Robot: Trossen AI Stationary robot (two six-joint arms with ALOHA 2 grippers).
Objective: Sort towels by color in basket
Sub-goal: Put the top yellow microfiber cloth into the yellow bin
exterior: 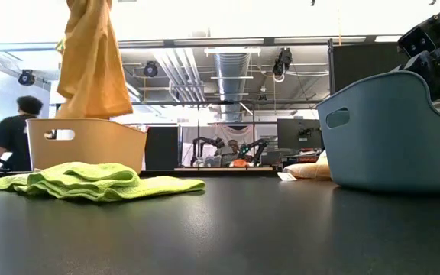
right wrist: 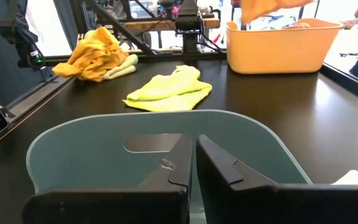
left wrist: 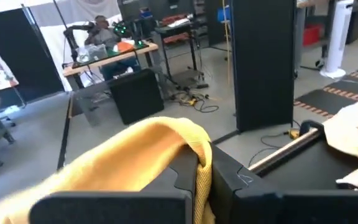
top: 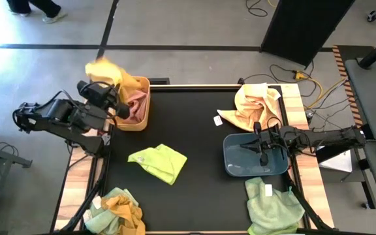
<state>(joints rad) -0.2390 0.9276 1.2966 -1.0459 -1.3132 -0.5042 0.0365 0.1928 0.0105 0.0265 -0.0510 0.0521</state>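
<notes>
A mustard orange towel [top: 109, 70] hangs from my left gripper [top: 114, 99] over the tan basket [top: 138, 104] at the table's far left; in the low view the towel [exterior: 90, 61] drops to the basket's rim [exterior: 86, 137]. A salmon pink towel [top: 134, 106] lies inside that basket. My right gripper [top: 261, 142], shut, hovers over the blue basket [top: 256, 160] at the right; its fingertips [right wrist: 193, 163] stand close to the basket's wall, and I cannot tell if they touch it. A bright green towel [top: 158, 162] lies flat mid-table. My left gripper pinches the mustard orange towel between its two fingers on a bunched fold [left wrist: 201, 158]. Cloth drapes over the fingers and hides how many layers are caught. The towel is lifted, hanging slack below the gripper, and its lower end [exterior: 90, 111] reaches the tan basket's rim.
A pale peach towel [top: 253, 108] with a white tag lies at the far right. A light green towel [top: 269, 205] sits at the near right. A heap of orange and light green towels [top: 119, 207] is at the near left. A person [exterior: 10, 134] stands beyond the table.
</notes>
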